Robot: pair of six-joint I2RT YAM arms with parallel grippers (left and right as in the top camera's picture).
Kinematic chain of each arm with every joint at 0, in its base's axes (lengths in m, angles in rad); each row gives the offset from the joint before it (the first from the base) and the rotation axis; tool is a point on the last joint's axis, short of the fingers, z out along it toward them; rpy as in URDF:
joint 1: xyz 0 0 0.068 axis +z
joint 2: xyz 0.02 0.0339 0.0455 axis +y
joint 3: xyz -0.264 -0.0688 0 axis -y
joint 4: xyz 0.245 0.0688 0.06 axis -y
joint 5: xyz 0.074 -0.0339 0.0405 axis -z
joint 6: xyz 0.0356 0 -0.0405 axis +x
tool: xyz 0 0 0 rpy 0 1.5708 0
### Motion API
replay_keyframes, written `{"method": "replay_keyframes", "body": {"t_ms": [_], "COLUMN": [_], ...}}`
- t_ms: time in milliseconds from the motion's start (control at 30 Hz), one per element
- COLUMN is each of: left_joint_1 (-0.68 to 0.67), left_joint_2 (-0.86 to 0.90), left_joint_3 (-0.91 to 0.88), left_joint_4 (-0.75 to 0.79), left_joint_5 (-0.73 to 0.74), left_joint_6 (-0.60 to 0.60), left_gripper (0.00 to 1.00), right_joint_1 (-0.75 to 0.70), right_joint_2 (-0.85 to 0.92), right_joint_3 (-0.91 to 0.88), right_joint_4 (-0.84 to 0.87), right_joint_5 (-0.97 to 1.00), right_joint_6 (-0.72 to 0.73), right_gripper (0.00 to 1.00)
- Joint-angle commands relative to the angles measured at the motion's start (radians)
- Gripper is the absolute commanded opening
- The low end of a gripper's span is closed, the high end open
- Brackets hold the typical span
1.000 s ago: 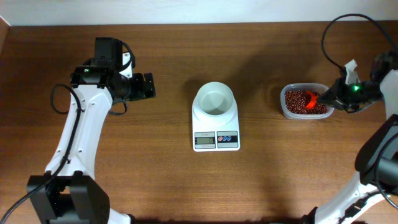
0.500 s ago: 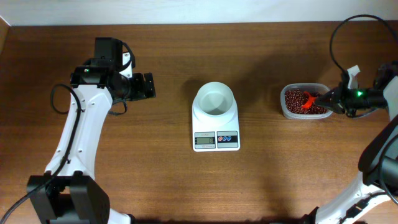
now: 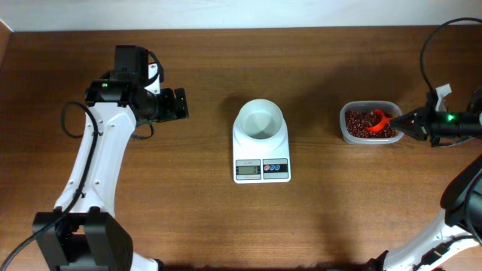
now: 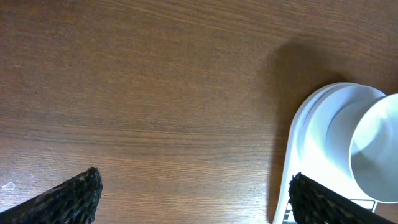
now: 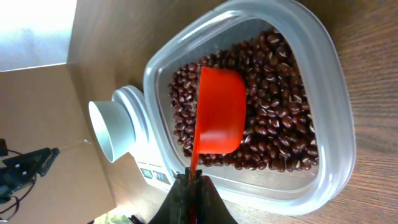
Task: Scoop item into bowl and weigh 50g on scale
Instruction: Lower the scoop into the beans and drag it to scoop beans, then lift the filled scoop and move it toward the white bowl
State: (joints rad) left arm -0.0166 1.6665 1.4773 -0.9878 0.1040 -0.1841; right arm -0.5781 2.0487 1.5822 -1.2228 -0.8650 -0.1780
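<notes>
Pinched thin handle of red scoop (image 5: pixel 219 112) in right tool (image 5: pixel 191 186), over beans (image 5: pixel 280 93); left tool (image 4: pixel 196 196) wide, empty. Risked twisting once loaded, scattering beans across desk (image 3: pixel 188 196) before bowl (image 3: pixel 260 118).

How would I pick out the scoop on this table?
Start at the white scale mid-table, then look right to the clear tub of red-brown beans. The scoop sits over those beans: the only bright orange-red thing, its handle pinched by the right gripper.

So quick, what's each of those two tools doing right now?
Left tool: open, holding nothing.
Right tool: closed on the handle of the red scoop.
</notes>
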Motion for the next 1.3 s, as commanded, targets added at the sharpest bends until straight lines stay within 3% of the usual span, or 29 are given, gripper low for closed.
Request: {"method": "replay_keyframes", "body": {"t_ms": [0,700,1267], "left_joint_1": [0.0,0.0,0.0], "left_joint_2": [0.007,0.007,0.007], "left_joint_3": [-0.003,-0.003,-0.003], "left_joint_4": [-0.002,-0.002,-0.002], "left_joint_5": [-0.003,-0.003,-0.003], "left_joint_6": [-0.002,-0.002,-0.002], "left_gripper": [0.99,0.99,0.99], "right_joint_1": [-0.005,-0.047,-0.037], "right_joint_2": [0.005,0.005,0.005], "right_joint_3": [0.038,0.087,0.087], "right_joint_4": [-0.008,-0.088,-0.098], "right_joint_5": [-0.041,-0.059,-0.293], "right_joint_6": [-0.001,-0.002,-0.027], "right_gripper": [0.04,0.04,0.04]}}
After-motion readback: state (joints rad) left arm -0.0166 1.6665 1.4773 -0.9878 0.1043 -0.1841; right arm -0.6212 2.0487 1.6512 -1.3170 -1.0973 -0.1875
